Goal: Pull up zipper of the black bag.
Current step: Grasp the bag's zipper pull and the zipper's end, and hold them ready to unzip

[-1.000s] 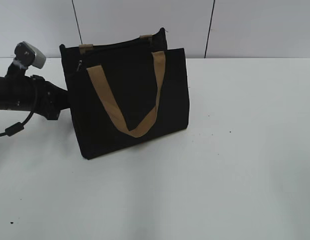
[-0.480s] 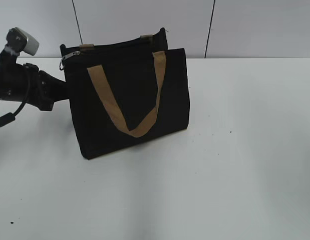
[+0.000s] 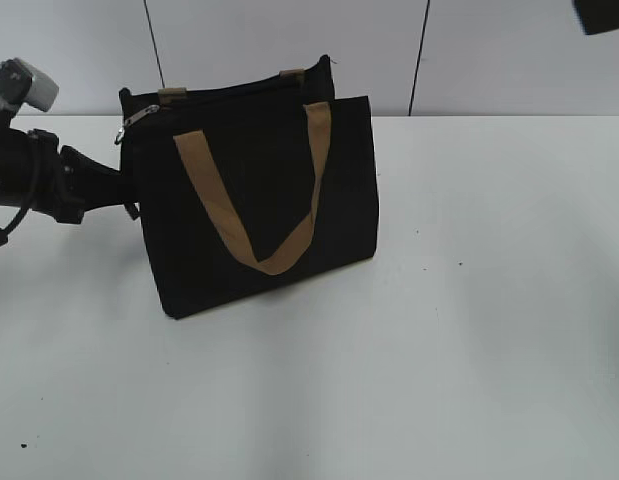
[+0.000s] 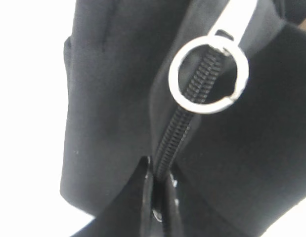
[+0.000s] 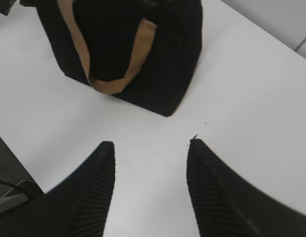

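The black bag [image 3: 259, 200] stands on the white table with a tan handle [image 3: 251, 205] hanging over its front. The zipper's silvery pull [image 3: 139, 117] sits at the bag's top left corner. In the left wrist view the pull's ring [image 4: 208, 76] lies over the black zip line [image 4: 180, 133]. My left gripper [image 3: 132, 207] is at the bag's left end. Its jaws [image 4: 160, 170] are shut on the zip line's edge below the ring. My right gripper [image 5: 150, 148] is open and empty above the table, with the bag [image 5: 138, 49] ahead of it.
A grey panelled wall [image 3: 489, 55] rises behind the table. A dark part of the right arm [image 3: 601, 15] shows at the top right corner. The white table [image 3: 469, 330] spreads in front and to the right of the bag.
The left arm has drawn back to the left. The silvery pull has come into sight at the bag's top left corner. A part of the right arm has entered at top right.
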`<state>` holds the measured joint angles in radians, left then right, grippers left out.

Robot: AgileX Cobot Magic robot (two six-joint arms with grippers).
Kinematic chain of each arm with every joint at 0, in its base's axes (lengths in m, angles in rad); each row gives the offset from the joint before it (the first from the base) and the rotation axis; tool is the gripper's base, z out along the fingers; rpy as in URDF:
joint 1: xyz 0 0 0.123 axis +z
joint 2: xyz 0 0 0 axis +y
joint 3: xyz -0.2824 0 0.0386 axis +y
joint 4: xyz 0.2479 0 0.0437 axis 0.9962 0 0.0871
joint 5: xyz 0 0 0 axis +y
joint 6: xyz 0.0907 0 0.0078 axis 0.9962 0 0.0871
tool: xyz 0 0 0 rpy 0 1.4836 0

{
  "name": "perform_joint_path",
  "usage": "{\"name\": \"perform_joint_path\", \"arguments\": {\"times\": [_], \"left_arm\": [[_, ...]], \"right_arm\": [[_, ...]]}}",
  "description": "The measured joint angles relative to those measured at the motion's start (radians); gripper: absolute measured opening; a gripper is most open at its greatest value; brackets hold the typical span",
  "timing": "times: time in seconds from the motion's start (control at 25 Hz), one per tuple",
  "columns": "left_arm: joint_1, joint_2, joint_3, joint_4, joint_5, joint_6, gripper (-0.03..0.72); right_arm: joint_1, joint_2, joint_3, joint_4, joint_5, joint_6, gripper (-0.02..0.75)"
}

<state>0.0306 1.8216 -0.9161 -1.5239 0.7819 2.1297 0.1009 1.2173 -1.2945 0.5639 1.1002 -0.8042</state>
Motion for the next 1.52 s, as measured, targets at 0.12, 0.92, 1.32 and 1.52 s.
{"name": "perform_joint_path", "arguments": {"times": [0.12, 0.92, 1.32, 1.52], "left_arm": [[0.030, 0.000, 0.000, 0.001, 0.039, -0.002, 0.017], [0.054, -0.008, 0.000, 0.002, 0.152, -0.006, 0.017], [0.054, -0.008, 0.000, 0.002, 0.155, -0.006, 0.017], [0.054, -0.008, 0.000, 0.002, 0.156, -0.007, 0.017]], "right_arm": [[0.094, 0.096, -0.080, -0.009, -0.006, -0.003, 0.366], [0.516, 0.715, -0.625, -0.016, -0.172, -0.430, 0.365], [0.594, 0.854, -0.632, -0.018, -0.383, -0.705, 0.365], [0.606, 0.886, -0.632, -0.021, -0.386, -0.736, 0.365]]}}
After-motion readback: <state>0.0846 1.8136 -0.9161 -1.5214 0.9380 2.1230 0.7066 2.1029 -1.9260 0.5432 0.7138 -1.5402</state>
